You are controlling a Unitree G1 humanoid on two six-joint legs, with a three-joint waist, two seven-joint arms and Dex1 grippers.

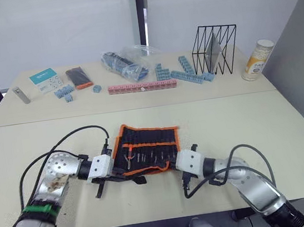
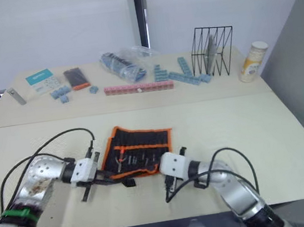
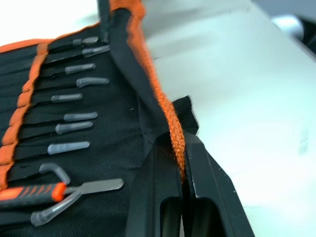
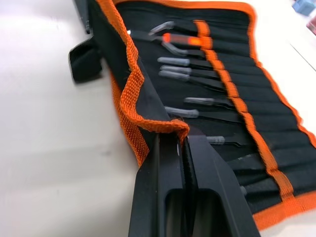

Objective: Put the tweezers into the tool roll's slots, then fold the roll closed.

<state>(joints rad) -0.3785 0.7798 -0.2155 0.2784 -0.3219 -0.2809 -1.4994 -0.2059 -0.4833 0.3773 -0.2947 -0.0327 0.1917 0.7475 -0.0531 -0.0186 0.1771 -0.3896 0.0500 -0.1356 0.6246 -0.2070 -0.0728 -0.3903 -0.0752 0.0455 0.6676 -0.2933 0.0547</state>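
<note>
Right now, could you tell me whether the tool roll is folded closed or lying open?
Mostly open: the tool roll lies spread with its slots showing, near edge lifted by both claws, left claw and right claw.

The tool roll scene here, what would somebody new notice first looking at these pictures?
First, the tool roll, open near the table's front edge, black with orange binding, tools tucked in its slots. Next, the left gripper and right gripper, each pinching the roll's near orange edge at opposite ends. Behind, a black wire rack stands among blue blocks.
</note>
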